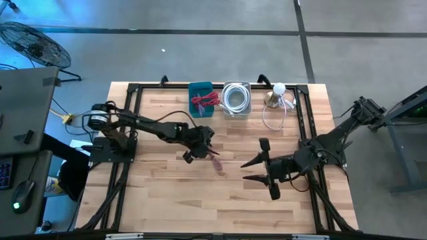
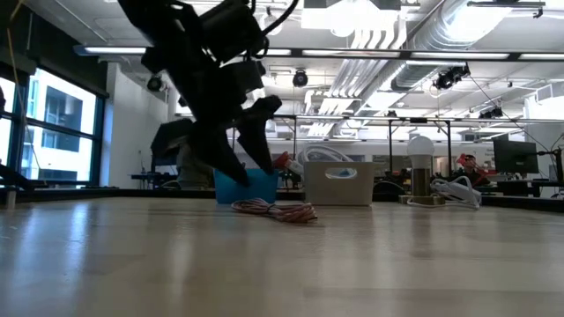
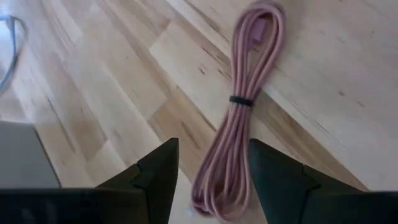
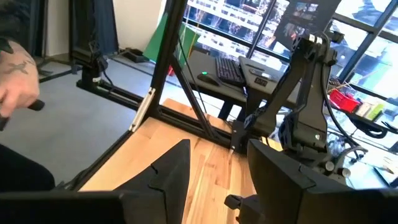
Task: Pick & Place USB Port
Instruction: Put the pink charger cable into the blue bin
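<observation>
USB cable [image 3: 239,118], pink, coiled and cinched by a dark tie [image 3: 240,101], lies flat on the worktop [image 1: 167,193] near the middle, in front of the blue bin [image 1: 202,99]. My left pincer [image 3: 211,177] sits right over the near end of the coil, fingers spread, one each side of the loops, nothing pinched yet.

Risks as I see them:
- Coil is off-centre between my fingers, closer to one. Closing could catch only some strands, and the rest would sag or slide out on the lift.
- Grip is at the coil's end, away from the tie, so the loops may fan out and drag on the wood.
- Going too low jams my fingertips into the worktop.
- Dangling loops could snag the bin rim or the white cable tray [image 1: 236,100] on the drop.

Right pincer [image 1: 257,170] is parked open, well apart on the right side.
</observation>
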You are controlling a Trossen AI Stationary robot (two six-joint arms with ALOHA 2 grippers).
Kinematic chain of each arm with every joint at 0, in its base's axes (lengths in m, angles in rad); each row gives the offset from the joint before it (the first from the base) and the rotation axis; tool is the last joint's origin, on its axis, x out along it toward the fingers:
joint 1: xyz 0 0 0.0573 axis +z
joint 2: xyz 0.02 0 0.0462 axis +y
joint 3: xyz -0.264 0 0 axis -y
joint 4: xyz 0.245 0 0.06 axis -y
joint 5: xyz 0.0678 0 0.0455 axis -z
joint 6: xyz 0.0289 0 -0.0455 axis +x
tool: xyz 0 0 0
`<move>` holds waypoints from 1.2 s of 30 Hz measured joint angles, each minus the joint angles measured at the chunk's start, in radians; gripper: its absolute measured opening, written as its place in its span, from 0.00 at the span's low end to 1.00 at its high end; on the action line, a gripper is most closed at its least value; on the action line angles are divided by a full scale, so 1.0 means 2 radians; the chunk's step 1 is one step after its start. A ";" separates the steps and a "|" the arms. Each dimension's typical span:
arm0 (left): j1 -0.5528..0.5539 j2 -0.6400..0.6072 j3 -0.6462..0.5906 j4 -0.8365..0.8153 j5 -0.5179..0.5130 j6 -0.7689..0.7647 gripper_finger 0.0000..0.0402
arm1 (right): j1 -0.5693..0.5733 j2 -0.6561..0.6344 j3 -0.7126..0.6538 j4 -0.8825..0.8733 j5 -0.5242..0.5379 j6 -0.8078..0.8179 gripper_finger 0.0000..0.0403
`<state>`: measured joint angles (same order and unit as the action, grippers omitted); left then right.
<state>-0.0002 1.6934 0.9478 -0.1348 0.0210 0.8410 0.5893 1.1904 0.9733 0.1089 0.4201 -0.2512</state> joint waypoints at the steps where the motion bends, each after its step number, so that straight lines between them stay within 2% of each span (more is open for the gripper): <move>1: 0.000 0.003 0.007 -0.007 0.001 0.000 0.46 | 0.002 0.000 0.000 -0.001 0.004 0.000 0.38; 13: 0.000 0.068 0.075 -0.093 0.013 0.000 0.46 | 0.004 0.000 0.000 -0.012 0.010 0.008 0.38; 21: 0.001 0.089 0.078 -0.088 0.028 0.009 0.45 | 0.004 0.000 0.000 -0.021 0.010 0.015 0.38; 25: 0.000 0.092 0.079 -0.092 0.024 0.009 0.34 | 0.004 0.000 0.000 -0.022 0.011 0.020 0.38; 30: 0.000 0.093 0.078 -0.084 0.002 0.013 0.06 | 0.004 0.000 0.000 -0.022 0.011 0.021 0.38; 36: -0.001 0.094 0.078 -0.079 -0.012 0.009 0.02 | 0.003 0.000 0.000 -0.024 0.009 0.030 0.38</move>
<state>-0.0021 1.8805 1.1030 -0.2920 -0.0040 0.8598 0.5961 1.1904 0.9733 0.0604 0.4391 -0.1909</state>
